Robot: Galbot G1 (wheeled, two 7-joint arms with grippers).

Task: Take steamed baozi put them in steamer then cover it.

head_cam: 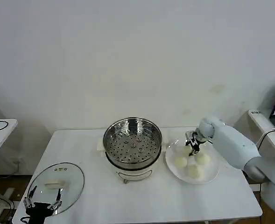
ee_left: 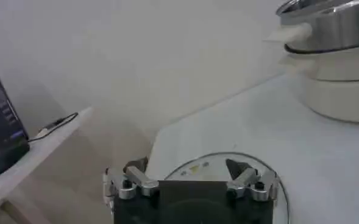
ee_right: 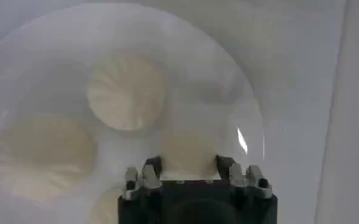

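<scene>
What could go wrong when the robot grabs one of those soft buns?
The right pincer hangs open over the plate, a bun between its fingers. Squeezing hard might dent the soft dough. The baozi sit packed close together, so the fingers could nudge a neighbour toward the rim. The steamer wall stands higher than the plate, so a low carry might bump it.

I'm seeing the steamer (head_cam: 132,142) sitting uncovered mid-table, its perforated steel basket holding nothing. The baozi (head_cam: 181,162) are resting on a plate to its right — three clearly, perhaps a fourth hidden behind. The cover (head_cam: 57,185) is lying flat near the table's front-left corner, handle up.
</scene>
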